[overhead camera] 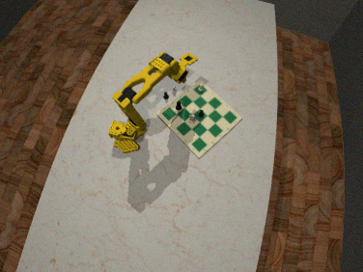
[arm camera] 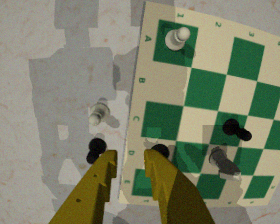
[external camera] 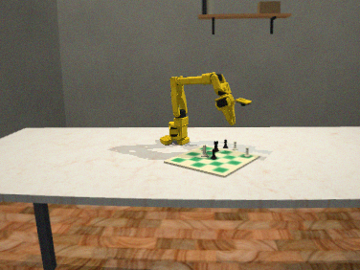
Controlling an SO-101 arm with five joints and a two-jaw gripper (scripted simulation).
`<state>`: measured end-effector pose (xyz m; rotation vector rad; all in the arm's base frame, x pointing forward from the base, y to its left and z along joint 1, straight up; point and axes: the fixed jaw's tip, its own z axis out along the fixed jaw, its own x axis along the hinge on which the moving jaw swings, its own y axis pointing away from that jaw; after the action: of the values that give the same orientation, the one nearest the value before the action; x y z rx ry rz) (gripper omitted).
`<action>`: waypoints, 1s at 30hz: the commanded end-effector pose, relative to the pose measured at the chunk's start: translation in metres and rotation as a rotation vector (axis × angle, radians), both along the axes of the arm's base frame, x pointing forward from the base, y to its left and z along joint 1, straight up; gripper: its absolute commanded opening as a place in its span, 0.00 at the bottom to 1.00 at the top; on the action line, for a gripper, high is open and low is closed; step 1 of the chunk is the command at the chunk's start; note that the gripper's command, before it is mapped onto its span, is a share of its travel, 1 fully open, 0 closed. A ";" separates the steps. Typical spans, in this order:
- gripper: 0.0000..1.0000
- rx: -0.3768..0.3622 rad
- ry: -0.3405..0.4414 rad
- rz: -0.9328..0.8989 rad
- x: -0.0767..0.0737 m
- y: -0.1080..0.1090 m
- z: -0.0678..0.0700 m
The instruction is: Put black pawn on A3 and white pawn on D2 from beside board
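My pincer (arm camera: 130, 166) hangs raised above the tabletop (overhead camera: 227, 39), near the lettered edge of the chessboard (arm camera: 139, 85). Its two yellow fingers stand well apart, and nothing is between them: the pincer is open and holds no piece.

In the wrist view, the black pawn (arm camera: 95, 150) stands upright on the tabletop just beside the board's lettered edge, off the board. It sits just ahead of the tip of my left-hand finger, and I cannot tell whether the two touch. The white pawn (arm camera: 100, 112) also stands off the board, on the tabletop, a little farther from my pincer than the black pawn and near the same edge.

Pieces on the board, wrist view:
- A white piece (arm camera: 178, 37) stands on the green corner square beside the letter A.
- A black piece (arm camera: 160, 151) stands on a square in the first column, right at the tip of my other finger.
- A black piece (arm camera: 234, 127) stands on a green square farther in.
- A grey-looking piece (arm camera: 220, 157) stands next to it, in shadow; I cannot name its type.

In the exterior view, my arm (external camera: 179, 105) rises from its base and bends over, with the pincer (external camera: 231, 120) pointing down, well above the pieces.
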<state>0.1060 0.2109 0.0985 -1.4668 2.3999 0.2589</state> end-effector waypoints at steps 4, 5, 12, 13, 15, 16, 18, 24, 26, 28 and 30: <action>0.08 0.146 -0.058 0.084 -0.030 -0.008 -0.012; 0.08 0.150 -0.059 0.098 -0.034 -0.010 -0.014; 0.09 0.167 -0.060 0.158 -0.050 -0.017 -0.026; 0.09 0.168 -0.060 0.162 -0.051 -0.018 -0.026; 0.09 0.169 -0.060 0.166 -0.052 -0.018 -0.027; 0.09 0.169 -0.060 0.167 -0.052 -0.018 -0.027; 0.09 0.169 -0.060 0.167 -0.052 -0.018 -0.027; 0.09 0.170 -0.060 0.167 -0.053 -0.018 -0.027; 0.09 0.170 -0.059 0.169 -0.053 -0.019 -0.028; 0.09 0.170 -0.059 0.172 -0.054 -0.019 -0.030; 0.09 0.170 -0.059 0.176 -0.055 -0.020 -0.031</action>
<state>0.0539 0.1908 0.0684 -1.5871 2.1559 0.4241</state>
